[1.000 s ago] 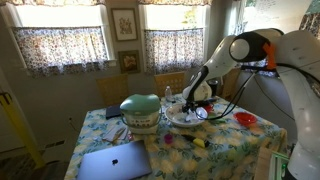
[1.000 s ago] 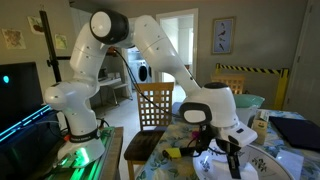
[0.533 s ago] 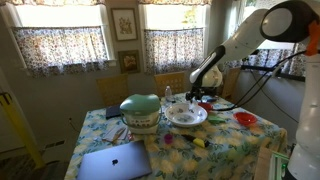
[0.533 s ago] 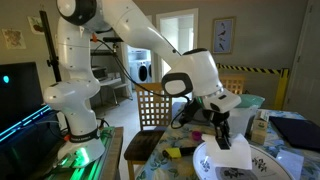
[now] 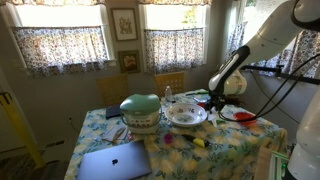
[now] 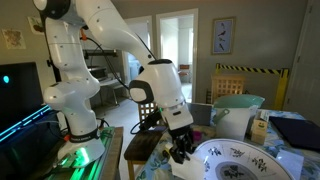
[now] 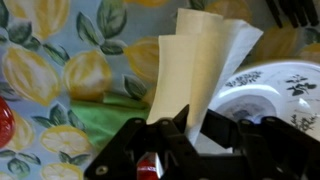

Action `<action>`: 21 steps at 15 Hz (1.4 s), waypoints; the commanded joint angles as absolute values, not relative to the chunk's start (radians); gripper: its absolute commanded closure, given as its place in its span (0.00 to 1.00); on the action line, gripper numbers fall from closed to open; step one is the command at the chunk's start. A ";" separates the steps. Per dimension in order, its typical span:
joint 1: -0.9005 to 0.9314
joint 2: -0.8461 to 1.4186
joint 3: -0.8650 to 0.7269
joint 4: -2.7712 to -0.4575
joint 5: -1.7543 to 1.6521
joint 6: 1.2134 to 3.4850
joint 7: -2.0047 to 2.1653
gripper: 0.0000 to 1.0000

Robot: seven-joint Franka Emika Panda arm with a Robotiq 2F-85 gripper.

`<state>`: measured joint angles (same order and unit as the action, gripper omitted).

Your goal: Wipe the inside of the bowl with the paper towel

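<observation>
The bowl (image 5: 185, 114), wide and white with printed plant sprigs inside, stands on the lemon-print tablecloth; it also shows in an exterior view (image 6: 238, 161) and at the right of the wrist view (image 7: 280, 95). My gripper (image 7: 170, 128) is shut on the paper towel (image 7: 195, 65), a folded white sheet that sticks out from the jaws over the cloth beside the bowl. In both exterior views the gripper (image 5: 215, 99) (image 6: 181, 150) hangs just outside the bowl's rim, not over its middle.
A pale green lidded pot (image 5: 140, 112) stands beside the bowl, also seen behind it (image 6: 238, 110). A grey laptop (image 5: 113, 160) lies at the table's front. A small red dish (image 5: 245, 119) (image 7: 4, 125) sits near the gripper. A wooden chair (image 5: 170, 82) stands behind the table.
My gripper has lifted out of the bowl with the paper towel still held and moved sideways, from over the bowl's inside to just beyond its rim.
</observation>
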<state>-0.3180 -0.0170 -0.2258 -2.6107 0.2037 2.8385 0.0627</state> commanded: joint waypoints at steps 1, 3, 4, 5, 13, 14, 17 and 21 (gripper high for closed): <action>-0.351 -0.056 -0.258 -2.751 0.094 2.900 0.214 0.97; -0.371 0.004 -0.277 -2.782 0.042 2.961 0.289 0.97; -0.380 0.072 -0.285 -2.746 0.015 2.986 0.324 0.97; -0.389 0.097 -0.301 -2.763 -0.019 3.026 0.358 0.97; -0.298 0.369 -0.511 -2.680 -0.060 3.221 0.473 0.65; -0.283 0.368 -0.502 -2.668 0.054 3.223 0.383 0.59; -0.234 0.328 -0.576 -2.638 -0.022 3.213 0.440 0.39; -0.163 0.222 -0.663 -2.601 -0.041 3.155 0.416 0.11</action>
<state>-0.2065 0.3120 -0.6127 -2.6141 -0.0286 3.2083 0.4302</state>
